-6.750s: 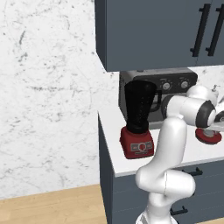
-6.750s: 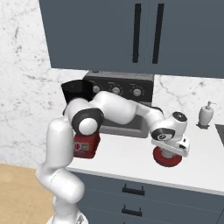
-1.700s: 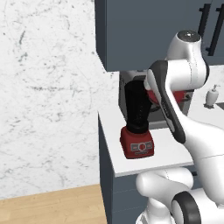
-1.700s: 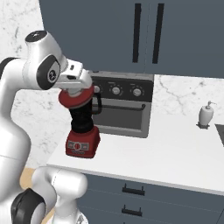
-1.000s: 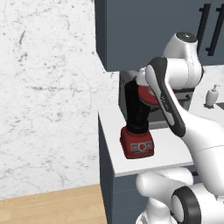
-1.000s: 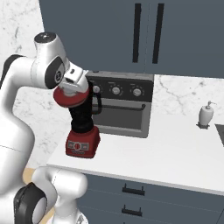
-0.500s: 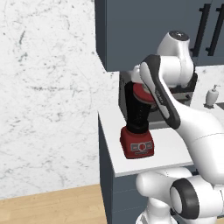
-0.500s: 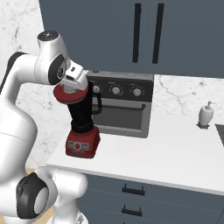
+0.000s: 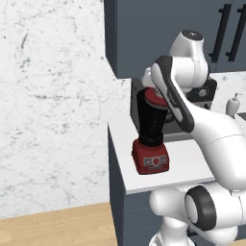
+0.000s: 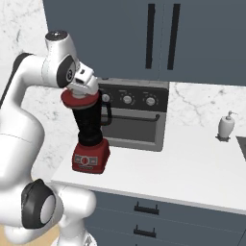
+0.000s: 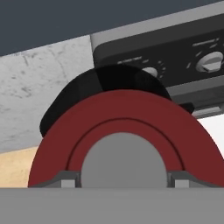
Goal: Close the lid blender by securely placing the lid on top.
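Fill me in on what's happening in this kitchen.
The white robot arm's two-finger gripper grips the pale grey cap of a round red lid above the tall near-black blender jar on its red square base. In the hand view, the jar's dark rim shows past the lid's edge, so the lid isn't squarely seated yet.

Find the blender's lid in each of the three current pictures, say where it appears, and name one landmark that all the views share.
Left base view: the lid is right of centre, in the upper half, at the jar's top.
Right base view: the red lid is left of centre, in the upper half, under the gripper.
Hand view: it spreads across the lower half, its grey cap between the fingertips.
Shared landmark: the dark front panel with round knobs.
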You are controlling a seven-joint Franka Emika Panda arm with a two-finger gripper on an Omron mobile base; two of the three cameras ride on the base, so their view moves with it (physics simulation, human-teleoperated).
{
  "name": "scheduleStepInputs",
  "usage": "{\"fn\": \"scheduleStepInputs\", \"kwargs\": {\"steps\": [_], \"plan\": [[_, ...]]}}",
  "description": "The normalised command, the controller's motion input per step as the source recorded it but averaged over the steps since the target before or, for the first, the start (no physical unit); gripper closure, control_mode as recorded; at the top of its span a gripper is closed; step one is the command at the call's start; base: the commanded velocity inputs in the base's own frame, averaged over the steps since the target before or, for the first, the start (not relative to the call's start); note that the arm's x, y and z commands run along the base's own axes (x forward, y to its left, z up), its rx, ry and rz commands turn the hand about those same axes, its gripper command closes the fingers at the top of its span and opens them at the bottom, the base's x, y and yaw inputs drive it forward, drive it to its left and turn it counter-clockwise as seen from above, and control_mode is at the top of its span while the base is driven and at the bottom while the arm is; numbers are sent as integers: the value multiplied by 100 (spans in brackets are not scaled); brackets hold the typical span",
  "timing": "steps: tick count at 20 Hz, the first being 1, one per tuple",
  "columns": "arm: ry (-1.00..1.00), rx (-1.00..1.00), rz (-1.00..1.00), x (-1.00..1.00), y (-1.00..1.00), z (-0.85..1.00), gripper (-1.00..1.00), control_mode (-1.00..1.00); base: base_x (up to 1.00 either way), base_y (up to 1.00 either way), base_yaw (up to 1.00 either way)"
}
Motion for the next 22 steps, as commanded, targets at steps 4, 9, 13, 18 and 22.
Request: {"fn": "scheduleStepInputs", "kwargs": {"steps": [4,9,13,18,22], "plan": [[0,0,0,25,0,0,100,-100,0,0,0],[0,0,0,25,2,0,100,-100,0,0,0],[0,0,0,26,10,1,100,-100,0,0,0],[0,0,0,28,7,0,100,-100,0,0,0],[0,0,0,26,3,0,100,-100,0,0,0]]}}
